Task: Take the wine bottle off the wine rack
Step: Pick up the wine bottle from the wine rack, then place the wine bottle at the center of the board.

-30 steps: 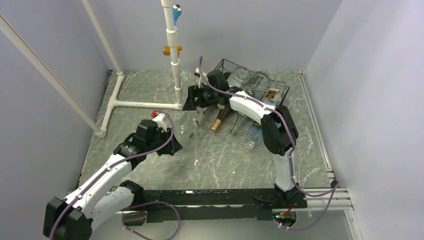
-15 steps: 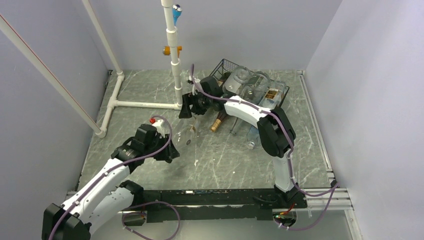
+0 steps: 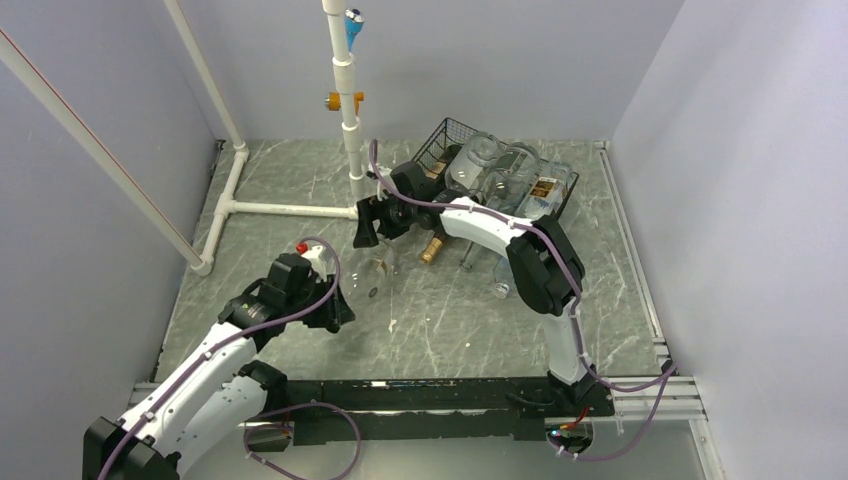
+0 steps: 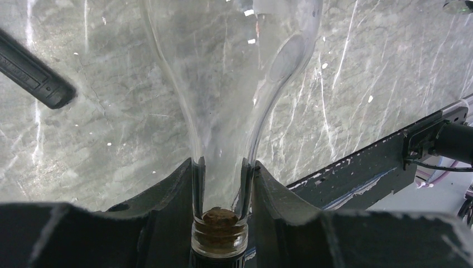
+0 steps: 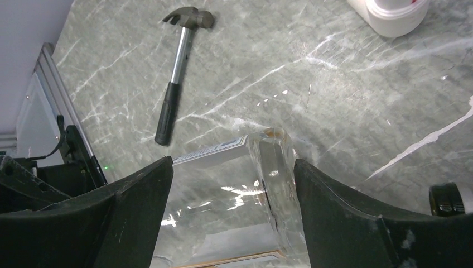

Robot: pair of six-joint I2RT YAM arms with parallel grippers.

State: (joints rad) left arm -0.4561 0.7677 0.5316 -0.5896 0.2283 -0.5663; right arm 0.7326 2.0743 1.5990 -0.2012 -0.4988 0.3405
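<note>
A clear glass wine bottle (image 3: 368, 275) lies low over the table between my two grippers. My left gripper (image 3: 333, 306) is shut on its corked neck (image 4: 218, 190), and the cork (image 4: 218, 219) shows between the fingers. My right gripper (image 3: 362, 228) is open, with its fingers standing on either side of the bottle's thick base (image 5: 273, 184) and a gap on the left side. The black wire wine rack (image 3: 445, 130) stands at the back of the table, behind the right arm, with several bottles (image 3: 510, 172) on it.
A white pipe frame (image 3: 290, 210) stands at the back left. More bottles (image 3: 432, 250) lie on the table in front of the rack. A hammer (image 5: 177, 72) lies on the table and a white container (image 5: 393, 14) stands beyond it. The black base rail (image 3: 430, 395) runs along the near edge.
My left gripper has drawn the clear bottle toward the near left. My right gripper has moved left and forward, away from the rack, following the bottle's base.
</note>
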